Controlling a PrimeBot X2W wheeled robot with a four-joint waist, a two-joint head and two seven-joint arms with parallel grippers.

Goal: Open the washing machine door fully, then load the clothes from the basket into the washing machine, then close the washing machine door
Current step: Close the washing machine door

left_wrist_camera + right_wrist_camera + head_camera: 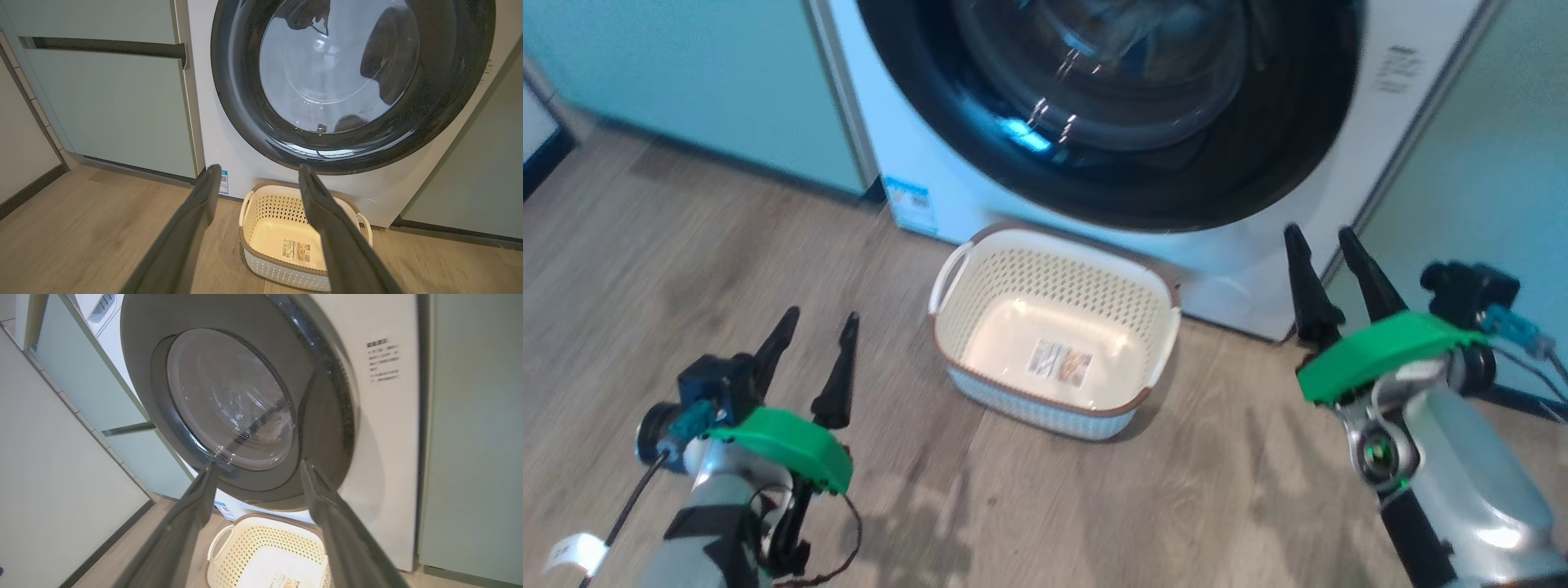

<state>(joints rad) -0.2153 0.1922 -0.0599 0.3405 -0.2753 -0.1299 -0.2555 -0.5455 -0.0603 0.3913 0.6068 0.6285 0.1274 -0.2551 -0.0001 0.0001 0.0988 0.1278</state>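
— The right gripper (1319, 237) is held wide open, empty, near the washing machine door (1111, 106), which looks shut.
— With the basket (1054, 278) below seen empty, its rim is best pressed gently until latched.

Nothing readable (basket label (297, 249) too small).

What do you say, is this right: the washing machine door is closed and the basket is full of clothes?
No. The basket is empty: in the head view its floor is bare except for a label. The washing machine door is closed.
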